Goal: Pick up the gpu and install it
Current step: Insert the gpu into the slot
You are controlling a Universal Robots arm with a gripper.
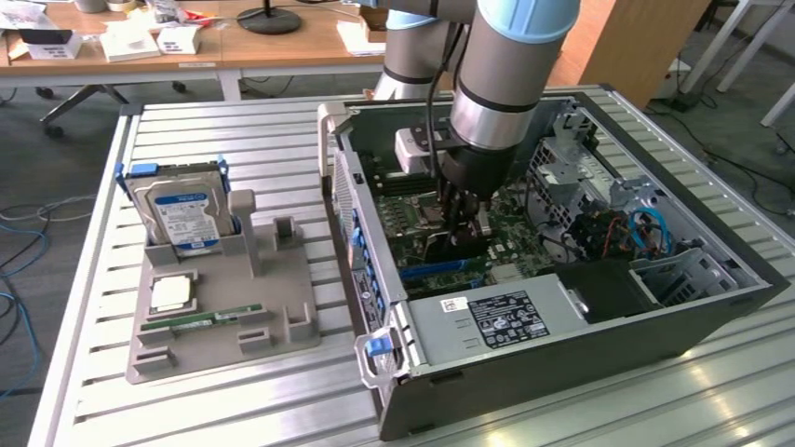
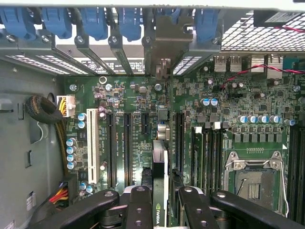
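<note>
The gpu [image 2: 159, 167], a thin dark card seen edge-on, is pinched between the black fingers [image 2: 139, 205] of my gripper [image 2: 163, 193], which is shut on it. The card hangs upright over the green motherboard [image 2: 133, 95], in line with the long black expansion slots [image 2: 126, 143]. Its far end points at the rear bracket openings [image 2: 163, 67]. In the exterior view, the gripper [image 1: 463, 212] reaches down inside the open computer case [image 1: 695, 317], with the gpu [image 1: 445, 247] just above the board. Whether the card's edge sits in a slot I cannot tell.
On the exterior view's left a grey holder [image 1: 249, 317] carries a silver hard drive [image 1: 181, 209], a CPU [image 1: 171, 293] and a green memory stick [image 1: 199, 319]. Inside the case are the power supply [image 1: 491, 317], the CPU socket [image 2: 252, 181] and cable bundles [image 2: 45, 112].
</note>
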